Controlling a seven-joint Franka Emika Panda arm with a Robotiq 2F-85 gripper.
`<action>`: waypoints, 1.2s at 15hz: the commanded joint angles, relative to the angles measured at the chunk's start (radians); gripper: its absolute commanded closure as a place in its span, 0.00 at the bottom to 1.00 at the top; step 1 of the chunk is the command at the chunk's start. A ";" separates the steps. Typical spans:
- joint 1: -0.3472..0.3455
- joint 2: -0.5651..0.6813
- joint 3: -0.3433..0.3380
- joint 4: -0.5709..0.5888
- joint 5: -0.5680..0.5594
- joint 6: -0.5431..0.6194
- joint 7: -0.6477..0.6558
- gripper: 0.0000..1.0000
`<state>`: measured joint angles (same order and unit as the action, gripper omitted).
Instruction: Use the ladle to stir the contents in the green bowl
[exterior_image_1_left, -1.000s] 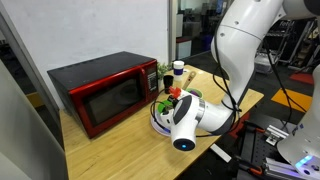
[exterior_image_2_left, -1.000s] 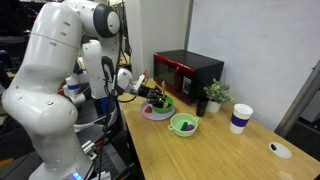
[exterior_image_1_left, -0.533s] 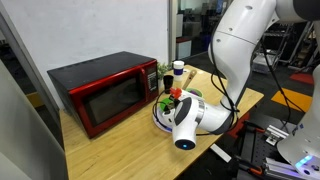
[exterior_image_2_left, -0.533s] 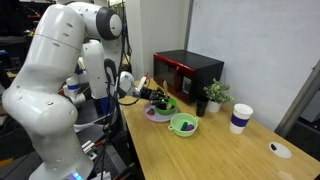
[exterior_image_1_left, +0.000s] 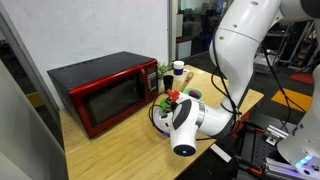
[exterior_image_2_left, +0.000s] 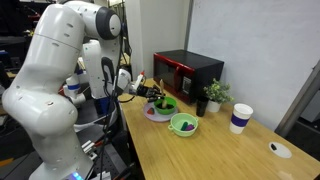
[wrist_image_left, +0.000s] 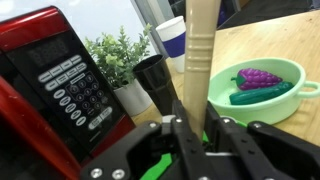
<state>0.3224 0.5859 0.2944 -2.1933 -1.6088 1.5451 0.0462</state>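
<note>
1. Pinching one ladle (wrist_image_left: 198, 60) tight between two fingers (wrist_image_left: 178, 138).
2. Holding it at the green bowl (exterior_image_2_left: 164, 103), just beside one paler bowl (exterior_image_2_left: 183, 124).
3. Counting one microwave (exterior_image_2_left: 190, 70) and two cups (exterior_image_2_left: 240, 118) on the desk (exterior_image_2_left: 200, 155).

We see a light wooden table (exterior_image_1_left: 110, 150) set against a plain white wall (exterior_image_1_left: 90, 30) at 11 o'clock. At 1 o'clock, an opening (exterior_image_1_left: 192, 25) shows a cluttered lab room. Lighting is even and diffuse.

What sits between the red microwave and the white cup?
A small leafy plant with a dark cup beside it, shown in an exterior view.
</note>
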 joint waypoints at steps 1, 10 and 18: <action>-0.014 -0.027 0.040 0.002 0.033 0.073 -0.006 0.94; -0.004 -0.045 0.030 0.004 0.035 0.073 -0.025 0.94; 0.032 -0.066 0.002 -0.016 -0.099 -0.042 -0.003 0.94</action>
<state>0.3278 0.5532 0.3030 -2.1858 -1.6525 1.5401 0.0454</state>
